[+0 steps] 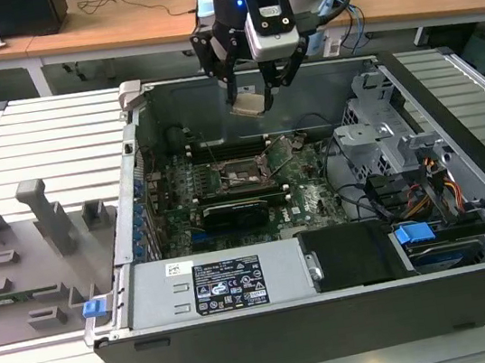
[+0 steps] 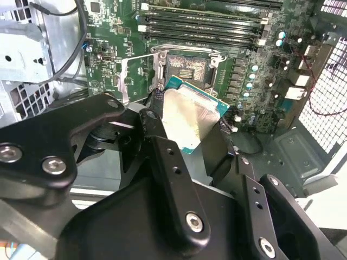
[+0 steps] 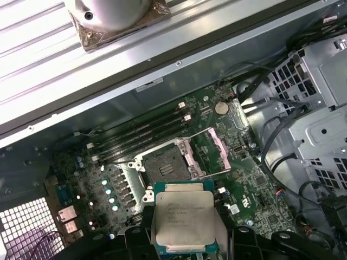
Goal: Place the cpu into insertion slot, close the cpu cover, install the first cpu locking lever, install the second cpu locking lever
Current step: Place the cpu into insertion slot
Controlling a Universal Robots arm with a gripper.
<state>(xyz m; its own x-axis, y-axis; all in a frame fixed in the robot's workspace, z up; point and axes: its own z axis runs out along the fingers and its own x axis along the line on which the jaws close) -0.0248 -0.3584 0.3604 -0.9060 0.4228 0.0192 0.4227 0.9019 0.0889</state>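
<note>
My gripper (image 1: 248,97) hangs above the open computer case, shut on the cpu (image 1: 247,104), a flat square chip with a dull silver top. In both wrist views the cpu (image 2: 190,116) (image 3: 184,222) sits between the black fingers (image 2: 154,116), clear of the board. Below it lies the insertion slot (image 1: 246,174) (image 2: 187,67) (image 3: 162,165), a dark square socket on the green board, uncovered. The cpu cover (image 2: 138,76) (image 3: 214,149), a thin silver frame, stands flipped open beside the slot.
A long black card (image 1: 238,210) lies just in front of the slot, with memory slots (image 1: 220,151) behind it. A grey power supply (image 1: 212,282), a metal drive cage (image 1: 382,138) and cables (image 1: 427,190) crowd the case. A grey fixture tray (image 1: 33,249) lies outside the case, at the exterior view's left.
</note>
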